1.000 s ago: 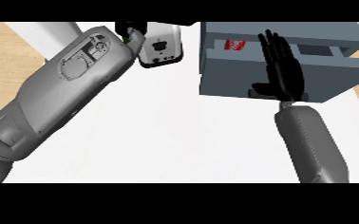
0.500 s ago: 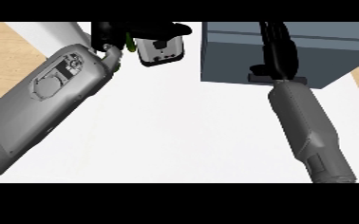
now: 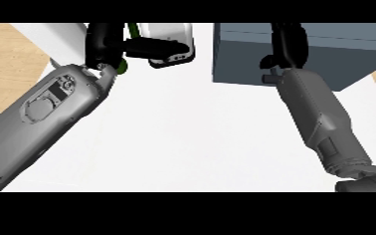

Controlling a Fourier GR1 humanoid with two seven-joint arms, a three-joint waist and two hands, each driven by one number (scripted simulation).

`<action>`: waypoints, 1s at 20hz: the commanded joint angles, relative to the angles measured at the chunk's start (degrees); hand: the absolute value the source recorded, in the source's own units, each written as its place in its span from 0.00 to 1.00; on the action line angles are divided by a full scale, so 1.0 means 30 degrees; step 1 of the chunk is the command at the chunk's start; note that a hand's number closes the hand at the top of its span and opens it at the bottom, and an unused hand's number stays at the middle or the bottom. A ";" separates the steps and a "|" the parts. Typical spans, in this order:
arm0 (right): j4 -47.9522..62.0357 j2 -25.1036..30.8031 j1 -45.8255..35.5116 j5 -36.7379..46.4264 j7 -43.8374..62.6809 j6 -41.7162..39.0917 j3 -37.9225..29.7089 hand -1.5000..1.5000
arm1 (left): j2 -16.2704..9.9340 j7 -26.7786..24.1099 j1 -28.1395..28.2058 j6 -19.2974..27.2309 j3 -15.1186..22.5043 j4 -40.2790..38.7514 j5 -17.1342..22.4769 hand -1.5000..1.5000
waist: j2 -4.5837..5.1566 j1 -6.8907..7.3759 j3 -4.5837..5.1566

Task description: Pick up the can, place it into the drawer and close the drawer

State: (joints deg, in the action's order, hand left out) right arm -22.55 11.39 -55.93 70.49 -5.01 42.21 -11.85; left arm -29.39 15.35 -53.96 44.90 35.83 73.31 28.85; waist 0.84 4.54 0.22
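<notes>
Grey-blue drawer (image 3: 294,55) fills the upper right, its face lying under the right hand (image 3: 288,42), whose straight fingers rest flat against it; no can shows anywhere, so it is presumably inside, and closing looks like the step in hand. Across the white tabletop (image 3: 191,129), the left hand (image 3: 106,45) curls beside a white device (image 3: 170,50), seemingly holding nothing; next, judge whether the front is fully home, then withdraw.

- A second ago the drawer (image 3: 294,55) stood open with the can showing inside, under the right hand (image 3: 288,45); now it is closed, a plain grey box with no can in sight.
- The right hand was spread flat over the open drawer; now it shows edge-on against the drawer's front.
- The left hand (image 3: 110,45) has shifted away from the top edge, beside a white device (image 3: 170,45).
</notes>
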 commanded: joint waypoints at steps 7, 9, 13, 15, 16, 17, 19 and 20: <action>0.2515 0.0481 -0.2672 -0.0504 -0.0074 0.0284 -0.1098 0.00 | -0.0374 -0.0154 0.1710 -0.0062 -0.0044 0.1773 -0.0586 0.00 | 0.0335 0.0476 -0.0131; 0.2778 0.0283 -0.3138 -0.0697 -0.0601 -0.0508 -0.1154 0.00 | -0.0695 -0.0215 0.1874 -0.0291 -0.0463 0.2076 -0.0412 0.00 | 0.0350 0.0634 -0.0129; 0.2188 -0.0398 -0.3106 -0.2494 -0.2591 -0.0324 -0.2493 0.00 | -0.0811 -0.0727 0.2415 -0.0659 -0.0708 0.1551 -0.0513 0.00 | 0.0407 0.0306 -0.0153; 0.1935 -0.0846 -0.3569 -0.3489 -0.3260 -0.0866 -0.3242 0.00 | -0.0844 -0.0778 0.2421 -0.0772 -0.0720 0.2012 -0.0538 0.00 | 0.0338 0.0355 -0.0163; 0.1864 -0.0999 -0.3902 -0.4109 -0.3243 -0.1396 -0.3765 0.00 | -0.0576 -0.0540 0.2687 -0.0289 -0.0335 0.2233 -0.0748 0.00 | 0.0224 0.0367 -0.0172; 0.1755 -0.0849 -0.3382 -0.4420 -0.4047 -0.0946 -0.4051 0.00 | -0.0734 -0.0221 0.2708 -0.0492 -0.0400 0.2733 -0.0554 0.00 | 0.0224 0.0405 -0.0184; 0.1577 -0.1248 -0.3694 -0.5506 -0.4705 -0.1514 -0.4910 0.00 | -0.0442 -0.0501 0.2789 -0.0065 -0.0620 0.2103 -0.0731 0.00 | 0.0280 0.0165 -0.0183; 0.1521 -0.1529 -0.3627 -0.5891 -0.5171 -0.1649 -0.5185 0.00 | -0.0696 -0.0351 0.2996 -0.0447 -0.0652 0.2522 -0.0531 0.00 | 0.0200 0.0224 -0.0176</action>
State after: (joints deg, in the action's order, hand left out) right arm -15.85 11.52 -62.80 60.43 -18.22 37.52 -21.77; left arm -31.53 14.04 -46.10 43.65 34.00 79.88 27.16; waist 1.54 3.63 -0.24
